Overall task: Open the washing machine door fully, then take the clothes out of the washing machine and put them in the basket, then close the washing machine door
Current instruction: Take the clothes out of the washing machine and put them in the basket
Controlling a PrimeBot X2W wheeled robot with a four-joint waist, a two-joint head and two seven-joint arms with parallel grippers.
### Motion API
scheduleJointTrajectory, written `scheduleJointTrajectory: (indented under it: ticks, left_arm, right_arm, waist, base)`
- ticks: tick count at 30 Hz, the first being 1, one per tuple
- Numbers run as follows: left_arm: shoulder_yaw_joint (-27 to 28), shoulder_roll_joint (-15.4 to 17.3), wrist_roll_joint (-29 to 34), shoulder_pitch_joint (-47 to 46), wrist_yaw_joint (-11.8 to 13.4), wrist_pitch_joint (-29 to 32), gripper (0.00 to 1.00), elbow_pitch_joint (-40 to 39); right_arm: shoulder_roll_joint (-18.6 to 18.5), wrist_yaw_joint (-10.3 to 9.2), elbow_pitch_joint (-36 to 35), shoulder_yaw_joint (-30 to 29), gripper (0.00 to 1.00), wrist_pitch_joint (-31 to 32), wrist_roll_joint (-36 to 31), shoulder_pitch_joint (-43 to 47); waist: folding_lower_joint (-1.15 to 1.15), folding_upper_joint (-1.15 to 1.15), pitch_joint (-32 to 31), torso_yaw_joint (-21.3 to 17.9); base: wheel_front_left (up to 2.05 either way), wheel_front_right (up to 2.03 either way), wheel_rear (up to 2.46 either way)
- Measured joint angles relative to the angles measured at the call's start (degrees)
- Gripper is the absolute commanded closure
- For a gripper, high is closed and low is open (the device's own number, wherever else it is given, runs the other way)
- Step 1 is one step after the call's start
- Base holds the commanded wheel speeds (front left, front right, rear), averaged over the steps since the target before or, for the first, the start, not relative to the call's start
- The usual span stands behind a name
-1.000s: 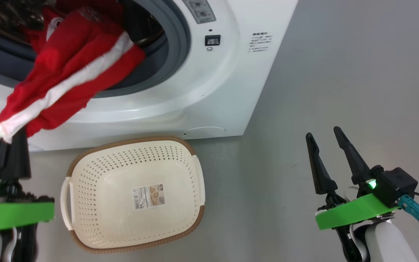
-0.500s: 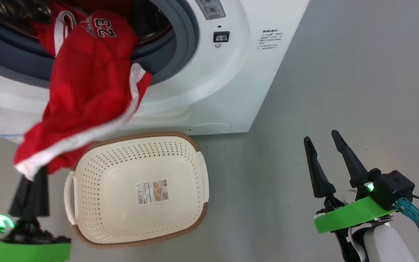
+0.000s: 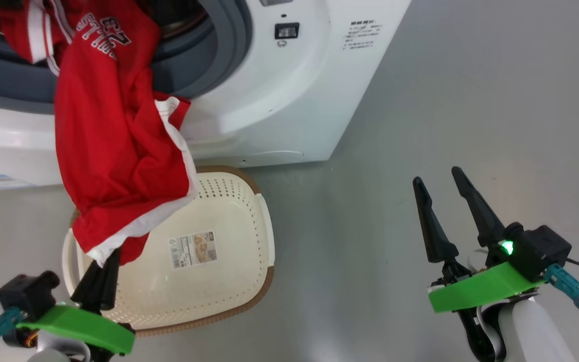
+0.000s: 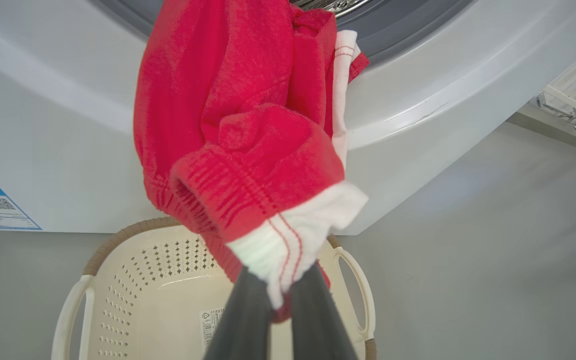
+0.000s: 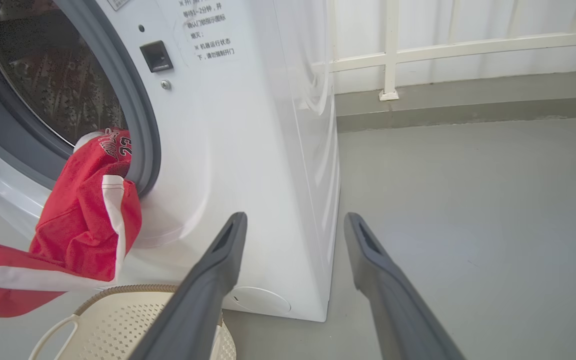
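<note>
The left jaws are shut tight on the white edge of the red shirt (image 3: 113, 151). A second ago they held that edge up by the front of the washing machine (image 3: 289, 100), off to the side of the basket (image 3: 229, 211). Now they have pulled it down and across, so the held end hangs just above the near left part of the basket. More of the shirt is out than before.

The top of the shirt is still draped over the grey ring (image 3: 231, 50) of the machine's mouth, so it is not all out yet. Nothing lies on the basket's bottom. At the very top there is a red bit with a white band. I cannot tell if that is the same shirt or another one.

The right jaws have not moved. They are wide open, hold nothing, and wait above the floor (image 3: 445, 100) beside the machine.

I think it needs a little more pull, then letting go so the shirt drops in.
</note>
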Motion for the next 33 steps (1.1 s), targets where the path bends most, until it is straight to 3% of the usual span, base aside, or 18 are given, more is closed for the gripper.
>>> scheduleJointTrajectory:
  ticks: [17, 26, 28, 29, 30, 33]
  left_arm:
    - [-20.3, 2.1, -8.7, -21.2, 0.0, 0.0, 1.0, 28.5]
    - [-30.2, 3.1, -15.1, -29.1, 0.0, 0.0, 1.0, 37.8]
    - [-31.6, 3.2, -17.3, -30.4, 0.0, 0.0, 0.57, 39.0]
    - [-32.3, 3.2, -18.0, -30.9, 0.0, 0.0, 0.25, 39.3]
    - [-32.8, 3.3, -18.5, -31.2, 0.0, 0.0, 0.0, 39.5]
    - [-34.2, 3.5, -20.6, -32.0, 0.0, 0.0, 0.0, 39.6]
  right_arm:
    - [0.0, 0.0, -2.1, 1.2, 0.0, 0.0, 0.9, -3.8]
    - [0.0, 0.0, -2.9, 2.1, 0.0, 0.0, 1.3, -5.8]
    - [0.0, 0.0, -2.9, 2.1, 0.0, 0.0, 1.3, -5.8]
    - [0.0, 0.0, -2.9, 2.1, 0.0, 0.0, 1.3, -5.8]
    - [0.0, 0.0, -3.0, 2.1, 0.0, 0.0, 1.3, -5.8]
    - [0.0, 0.0, -3.0, 2.0, 0.0, 0.0, 1.3, -5.8]
  waist:
    - [-0.01, 0.0, 8.3, -3.6]
    - [0.0, 0.0, 11.5, -5.8]
    - [0.0, 0.0, 12.0, -6.2]
    - [0.0, 0.0, 12.2, -6.3]
    - [0.0, 0.0, 12.4, -6.4]
    - [0.0, 0.0, 12.4, -6.3]
  base:
    - [0.0, 0.0, 0.0]
    - [0.0, 0.0, 0.0]
    - [0.0, 0.0, 0.0]
    - [0.0, 0.0, 0.0]
    - [0.0, 0.0, 0.0]
    - [0.0, 0.0, 0.0]
